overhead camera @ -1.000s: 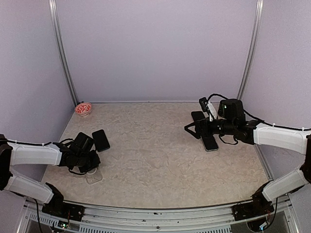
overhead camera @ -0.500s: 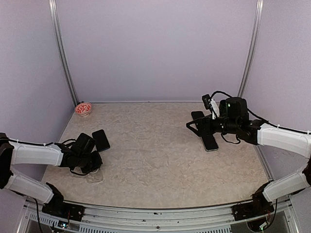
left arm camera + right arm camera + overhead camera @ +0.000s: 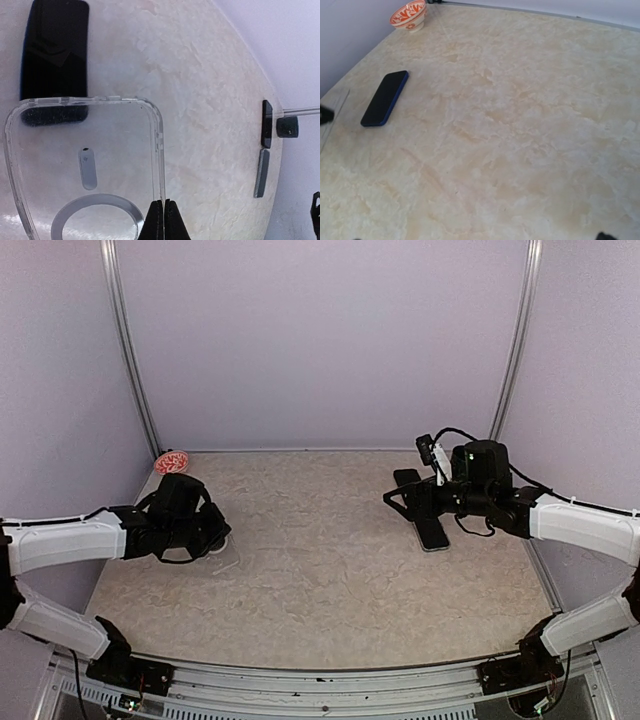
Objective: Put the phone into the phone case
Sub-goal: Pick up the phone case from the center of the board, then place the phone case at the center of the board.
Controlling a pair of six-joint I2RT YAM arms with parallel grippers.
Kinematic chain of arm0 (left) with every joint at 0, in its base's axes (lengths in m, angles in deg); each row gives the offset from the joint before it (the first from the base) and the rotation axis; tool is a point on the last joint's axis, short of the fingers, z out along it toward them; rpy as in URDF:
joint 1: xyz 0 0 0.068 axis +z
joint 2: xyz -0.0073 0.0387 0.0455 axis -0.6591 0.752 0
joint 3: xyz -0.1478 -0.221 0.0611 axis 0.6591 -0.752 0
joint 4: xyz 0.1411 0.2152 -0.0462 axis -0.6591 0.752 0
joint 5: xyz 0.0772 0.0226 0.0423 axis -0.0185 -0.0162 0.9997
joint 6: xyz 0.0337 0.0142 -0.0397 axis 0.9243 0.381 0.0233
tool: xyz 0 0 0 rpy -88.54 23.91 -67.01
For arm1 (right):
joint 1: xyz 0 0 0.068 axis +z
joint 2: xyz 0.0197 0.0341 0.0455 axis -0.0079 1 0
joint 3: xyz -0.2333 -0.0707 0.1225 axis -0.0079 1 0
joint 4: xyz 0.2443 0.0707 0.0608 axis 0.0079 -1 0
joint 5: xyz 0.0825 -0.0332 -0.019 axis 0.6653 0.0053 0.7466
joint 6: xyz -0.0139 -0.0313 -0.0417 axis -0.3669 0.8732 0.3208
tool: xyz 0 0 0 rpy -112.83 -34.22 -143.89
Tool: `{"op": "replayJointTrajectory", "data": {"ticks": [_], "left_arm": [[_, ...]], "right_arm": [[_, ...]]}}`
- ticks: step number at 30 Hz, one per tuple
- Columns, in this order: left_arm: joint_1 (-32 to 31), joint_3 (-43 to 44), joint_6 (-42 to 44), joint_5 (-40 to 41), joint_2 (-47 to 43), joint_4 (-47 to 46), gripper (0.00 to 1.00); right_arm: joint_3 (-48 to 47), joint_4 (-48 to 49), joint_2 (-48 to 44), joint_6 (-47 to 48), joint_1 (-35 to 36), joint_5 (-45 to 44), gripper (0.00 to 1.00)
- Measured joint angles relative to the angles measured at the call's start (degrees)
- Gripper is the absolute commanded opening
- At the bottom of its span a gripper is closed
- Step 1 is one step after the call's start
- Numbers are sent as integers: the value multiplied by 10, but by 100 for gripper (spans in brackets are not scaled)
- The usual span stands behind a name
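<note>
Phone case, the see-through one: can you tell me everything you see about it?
The phone case is clear, glossy plastic with rounded corners and a raised rim. Its back shows a pale ring with a small bar above it. The left gripper is shut on one long edge, pinching it. In the left wrist view it overlaps one end of the dark phone on the table.

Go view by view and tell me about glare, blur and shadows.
Top external: even light, only faint shadows; the clear case barely shows against the marbled surface. Left wrist: white glare on the case's lower left, the phone slightly soft. Right wrist: soft overall, with a dark blur at the left edge.
</note>
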Motion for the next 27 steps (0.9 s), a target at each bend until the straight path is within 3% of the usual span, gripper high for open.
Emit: {"op": "replayJointTrajectory", "data": {"ticks": [22,27], "left_arm": [[-4,334,-65,6,412,-122,0],[-6,368,-75,5,475,-130,11]], "right_arm": [[0,-22,-30,-2,0,-11,100],[0,-34,-41,-2,0,-14,99]]}}
